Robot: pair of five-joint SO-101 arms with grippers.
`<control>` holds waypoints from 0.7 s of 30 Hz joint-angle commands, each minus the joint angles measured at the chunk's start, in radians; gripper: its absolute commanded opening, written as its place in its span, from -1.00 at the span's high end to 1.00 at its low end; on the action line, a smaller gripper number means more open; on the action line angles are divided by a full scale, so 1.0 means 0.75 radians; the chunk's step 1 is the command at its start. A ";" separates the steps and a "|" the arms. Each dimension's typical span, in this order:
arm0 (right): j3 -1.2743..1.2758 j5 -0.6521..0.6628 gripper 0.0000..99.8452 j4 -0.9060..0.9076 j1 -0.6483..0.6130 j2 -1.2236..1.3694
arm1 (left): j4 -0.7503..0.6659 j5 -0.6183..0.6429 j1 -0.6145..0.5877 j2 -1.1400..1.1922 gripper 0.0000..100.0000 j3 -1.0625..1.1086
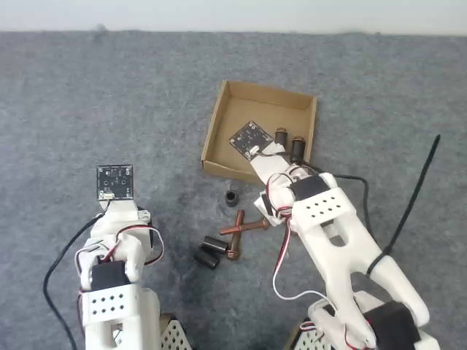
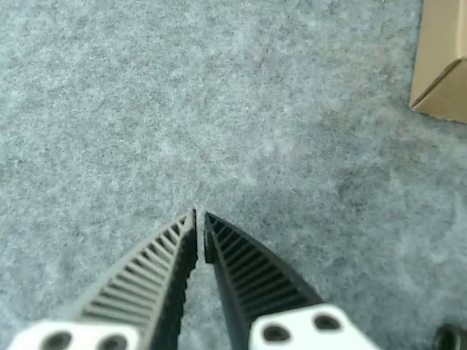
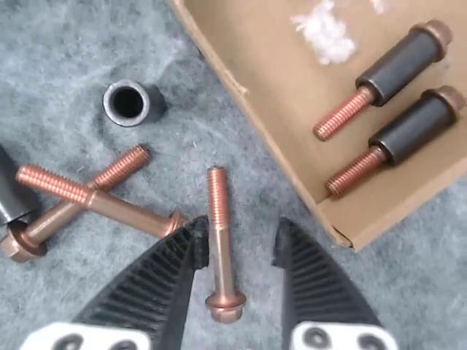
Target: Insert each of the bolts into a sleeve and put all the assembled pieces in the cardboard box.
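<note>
My right gripper [image 3: 241, 232] is open just above the carpet, and one copper bolt [image 3: 219, 240] lies between its fingers, closer to one of them. Two more bolts [image 3: 95, 193] lie crossed beside it, also seen in the high view as bolts [image 1: 243, 228]. An upright black sleeve [image 3: 131, 102] stands near the cardboard box [image 1: 214, 124]. Two assembled pieces [image 3: 394, 62] rest inside the box. Two loose sleeves [image 1: 211, 250] lie on their sides by the bolts. My left gripper [image 2: 199, 216] is shut with nothing in it, over bare carpet.
The right arm [image 1: 328, 219] stretches over the box's near wall. The left arm [image 1: 113, 248] stands well left of the parts. A box corner [image 2: 441, 65] shows far from the left gripper. Grey carpet surrounds everything.
</note>
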 commanded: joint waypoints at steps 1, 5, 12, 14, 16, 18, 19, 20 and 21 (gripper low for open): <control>0.031 -0.014 0.99 -0.109 -0.024 -0.011 | -0.029 -0.004 -0.010 -0.010 0.97 -0.013; 0.123 -0.014 0.99 -0.249 -0.116 -0.003 | -0.027 -0.004 -0.012 -0.010 0.97 -0.013; 0.245 -0.012 0.99 -0.521 -0.179 0.005 | -0.027 -0.004 -0.012 -0.010 0.97 -0.013; 0.245 -0.012 0.99 -0.566 -0.183 0.044 | -0.027 -0.004 -0.012 -0.010 0.97 -0.013; 0.229 -0.012 0.99 -0.596 -0.187 0.111 | -0.027 -0.004 -0.012 -0.010 0.97 -0.013; 0.184 -0.012 0.99 -0.586 -0.195 0.169 | -0.027 -0.004 -0.010 -0.010 0.97 -0.013; 0.160 -0.012 0.99 -0.578 -0.199 0.193 | -0.027 -0.004 -0.010 -0.010 0.97 -0.013; 0.135 -0.012 0.99 -0.576 -0.202 0.220 | -0.027 -0.004 -0.010 -0.010 0.97 -0.013; 0.113 -0.012 0.99 -0.576 -0.206 0.242 | -0.027 -0.004 -0.010 -0.010 0.97 -0.011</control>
